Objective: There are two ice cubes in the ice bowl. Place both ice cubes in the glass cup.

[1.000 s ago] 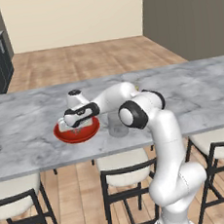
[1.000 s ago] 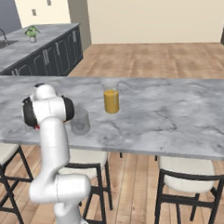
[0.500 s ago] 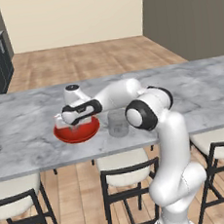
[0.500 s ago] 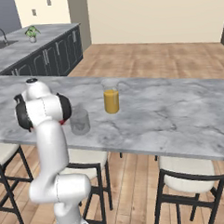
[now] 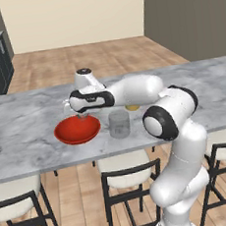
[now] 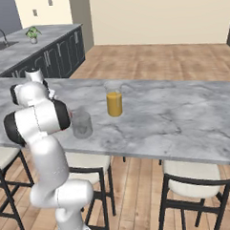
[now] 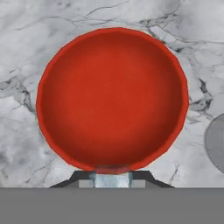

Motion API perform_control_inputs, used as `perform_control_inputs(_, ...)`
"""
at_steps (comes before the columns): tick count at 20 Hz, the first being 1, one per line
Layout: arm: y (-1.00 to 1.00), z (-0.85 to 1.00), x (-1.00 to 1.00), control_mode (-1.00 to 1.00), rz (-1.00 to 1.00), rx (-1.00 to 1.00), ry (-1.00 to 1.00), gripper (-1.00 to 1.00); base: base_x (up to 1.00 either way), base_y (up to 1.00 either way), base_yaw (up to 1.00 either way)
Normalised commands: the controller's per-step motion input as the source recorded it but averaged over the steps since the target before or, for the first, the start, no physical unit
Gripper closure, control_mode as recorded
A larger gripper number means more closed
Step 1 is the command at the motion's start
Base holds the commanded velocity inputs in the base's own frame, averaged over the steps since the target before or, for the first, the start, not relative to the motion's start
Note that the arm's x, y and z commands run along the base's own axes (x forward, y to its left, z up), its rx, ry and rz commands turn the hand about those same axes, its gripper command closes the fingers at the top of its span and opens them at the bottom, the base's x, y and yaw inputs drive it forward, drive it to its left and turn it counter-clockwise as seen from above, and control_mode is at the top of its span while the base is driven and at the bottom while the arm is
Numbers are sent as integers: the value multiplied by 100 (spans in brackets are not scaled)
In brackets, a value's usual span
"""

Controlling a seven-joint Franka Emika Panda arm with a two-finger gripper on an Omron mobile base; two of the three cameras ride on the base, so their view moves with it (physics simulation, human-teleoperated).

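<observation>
The glossy red ice bowl (image 7: 111, 100) lies directly below the hand, and its inside looks bare red. My gripper (image 7: 112, 178) is shut on one pale ice cube (image 7: 112, 181), held between the dark fingertips (image 7: 83, 176) above the bowl's near rim. In the left base view the gripper (image 5: 83, 116) hangs just over the ice bowl (image 5: 77, 130). The clear glass cup (image 5: 119, 124) stands right of the bowl, apart from it; its rim shows at the hand view's right edge (image 7: 216, 144). It also stands beside the arm (image 6: 82, 123). I cannot tell what is inside it.
A yellow-orange cup (image 6: 114, 103) stands further back on the grey marble counter (image 5: 27, 124), partly behind the forearm in the left base view. Stools with pale seats (image 5: 121, 163) line the counter's near side. Dark cabinets and a sink counter (image 6: 18, 50) stand far left.
The hand has risen from inside the bowl and shifted slightly right, towards the glass cup, with its fingers shut on a cube.
</observation>
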Motion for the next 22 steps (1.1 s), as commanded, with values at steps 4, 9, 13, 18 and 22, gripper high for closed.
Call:
perform_control_inputs(4,-100,2,-56,-100,0,0,-6,100,0,0,0)
perform_control_inputs(9,-100,19,-20,-100,-3,0,-2,100,0,0,0)
perform_control_inputs(13,-82,69,15,-100,-8,0,-1,100,0,0,0)
perform_control_inputs(18,-25,60,35,-100,-8,0,8,100,0,0,0)
perform_control_inputs(22,0,-9,19,-100,0,-4,0,100,0,0,0)
